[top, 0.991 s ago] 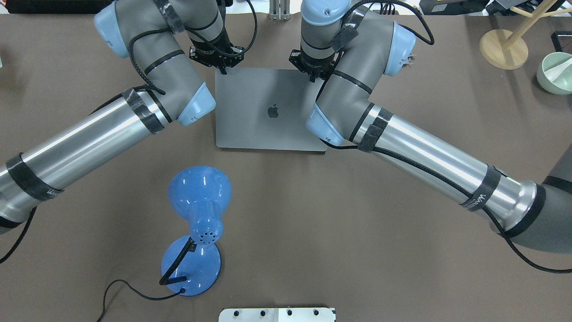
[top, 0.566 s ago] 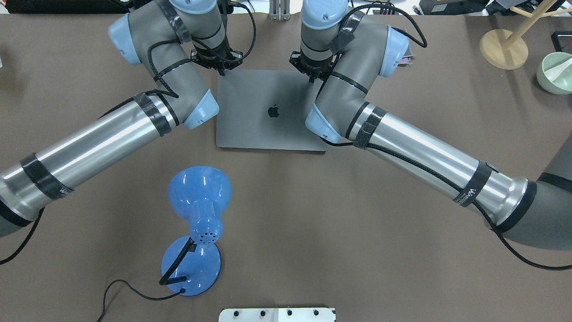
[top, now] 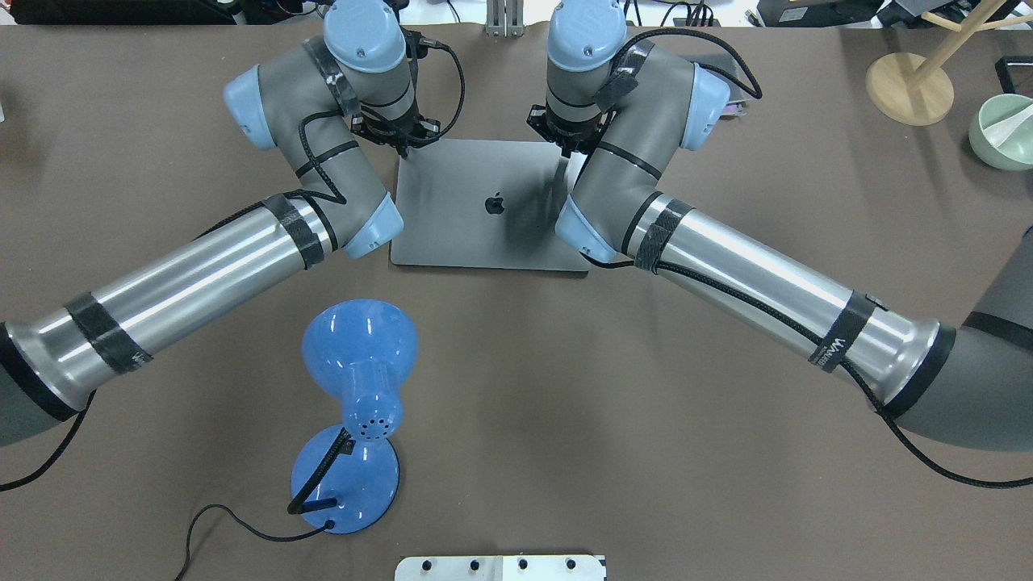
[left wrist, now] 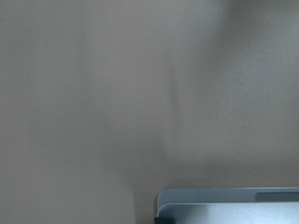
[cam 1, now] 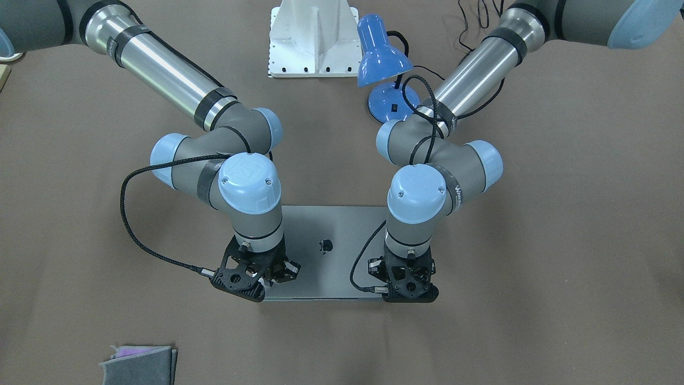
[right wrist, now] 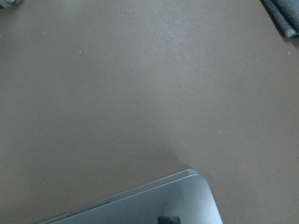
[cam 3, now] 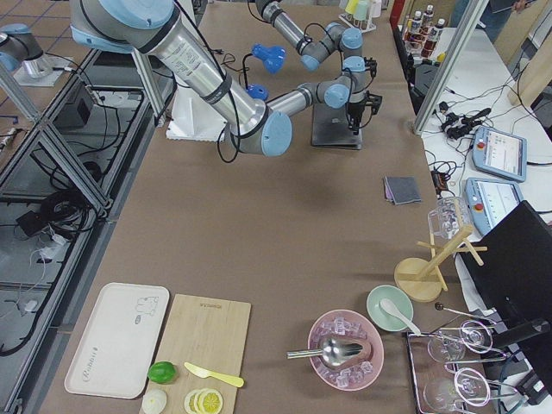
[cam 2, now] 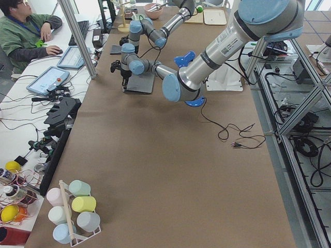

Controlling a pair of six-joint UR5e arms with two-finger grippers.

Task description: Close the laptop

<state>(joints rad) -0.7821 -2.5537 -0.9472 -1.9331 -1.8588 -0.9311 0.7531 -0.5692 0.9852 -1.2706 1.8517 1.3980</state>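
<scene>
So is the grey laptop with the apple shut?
Shut, or nearly: the slim silver-grey metal laptop lies flat, logo up, keyboard hidden. Whether a thin gap is there, I cannot tell.

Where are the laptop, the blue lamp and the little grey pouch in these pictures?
laptop (top: 472, 234): overhead view, on the bare grey lid near the logo.
lamp (top: 359, 343): overhead view, on top of its blue shade.
pouch (cam 1: 140, 366): front-facing view, on the middle of the grey felt.
</scene>
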